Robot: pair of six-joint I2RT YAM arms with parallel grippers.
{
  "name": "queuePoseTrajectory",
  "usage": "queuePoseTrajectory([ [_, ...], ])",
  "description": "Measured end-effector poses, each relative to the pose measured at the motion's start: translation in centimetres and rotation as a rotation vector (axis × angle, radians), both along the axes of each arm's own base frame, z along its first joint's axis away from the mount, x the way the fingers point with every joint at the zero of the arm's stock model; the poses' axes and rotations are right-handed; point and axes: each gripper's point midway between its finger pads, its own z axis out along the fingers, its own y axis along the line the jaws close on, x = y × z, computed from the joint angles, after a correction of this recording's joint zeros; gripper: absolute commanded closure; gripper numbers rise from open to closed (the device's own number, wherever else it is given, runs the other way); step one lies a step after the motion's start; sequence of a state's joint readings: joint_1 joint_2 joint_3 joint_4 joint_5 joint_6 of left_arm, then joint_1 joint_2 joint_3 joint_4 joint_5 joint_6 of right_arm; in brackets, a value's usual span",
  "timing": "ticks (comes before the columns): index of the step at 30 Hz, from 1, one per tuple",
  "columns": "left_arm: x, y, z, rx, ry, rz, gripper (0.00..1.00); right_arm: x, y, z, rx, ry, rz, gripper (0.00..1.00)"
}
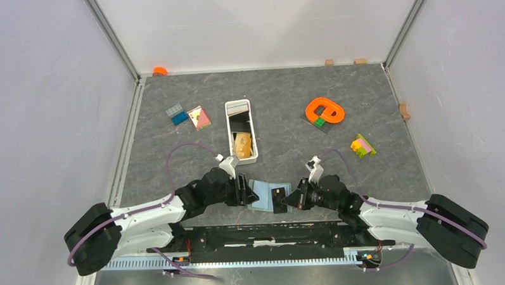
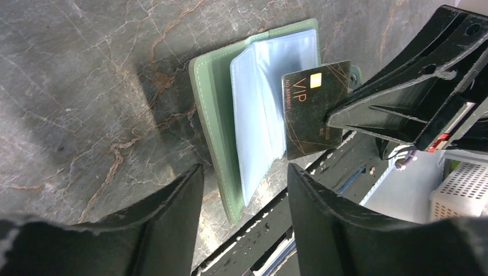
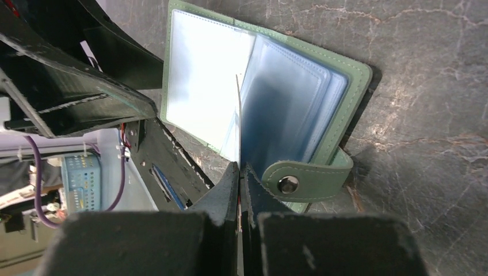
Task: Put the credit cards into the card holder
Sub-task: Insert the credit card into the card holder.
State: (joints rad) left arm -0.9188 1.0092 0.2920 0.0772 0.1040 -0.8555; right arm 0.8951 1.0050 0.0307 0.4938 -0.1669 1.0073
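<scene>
Pinching a glossy black card (image 2: pixel 313 109) by one long edge, the right gripper (image 1: pixel 294 200) is clamped shut on it. The card carries gold "VIP" lettering, a small gold chip and fine angular lines. It hangs over the open card holder (image 1: pixel 262 196), which lies flat on the grey, veined table (image 1: pixel 287 122) near the front edge, between the two grippers. The holder's sage-green covers have stitched borders. Its pale blue, translucent plastic sleeves (image 3: pixel 288 103) fan upward, and a rounded strap (image 3: pixel 322 172) with a metal snap button (image 3: pixel 287 184) sticks out on the right. From the right wrist the card is a thin upright line among the sleeves (whether its tip sits inside a pocket cannot be told). The left gripper (image 2: pixel 244 169) has its matte black fingers spread apart and empty, just beside the holder's left cover. Farther back stands a long white tray (image 1: pixel 229 127) with a tan card (image 1: pixel 243 145) inside.
</scene>
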Motion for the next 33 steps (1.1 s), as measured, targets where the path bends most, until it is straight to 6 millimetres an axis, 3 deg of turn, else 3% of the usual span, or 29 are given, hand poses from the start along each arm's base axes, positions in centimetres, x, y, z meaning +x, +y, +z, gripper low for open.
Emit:
queuePoseTrajectory([
  [12, 0.5, 0.0, -1.4, 0.035, 0.017, 0.025, 0.69, 0.5, 0.7, 0.9, 0.092, 0.056, -0.067, 1.0],
  [18, 0.5, 0.3, -2.0, 0.057, 0.027, 0.033, 0.78, 0.8, 0.9, 1.2, 0.116, 0.068, -0.086, 1.0],
  [33, 0.7, 0.5, -2.2, 0.07, 0.024, 0.046, 0.88, 1.0, 1.3, -0.5, 0.115, 0.155, -0.117, 1.0],
])
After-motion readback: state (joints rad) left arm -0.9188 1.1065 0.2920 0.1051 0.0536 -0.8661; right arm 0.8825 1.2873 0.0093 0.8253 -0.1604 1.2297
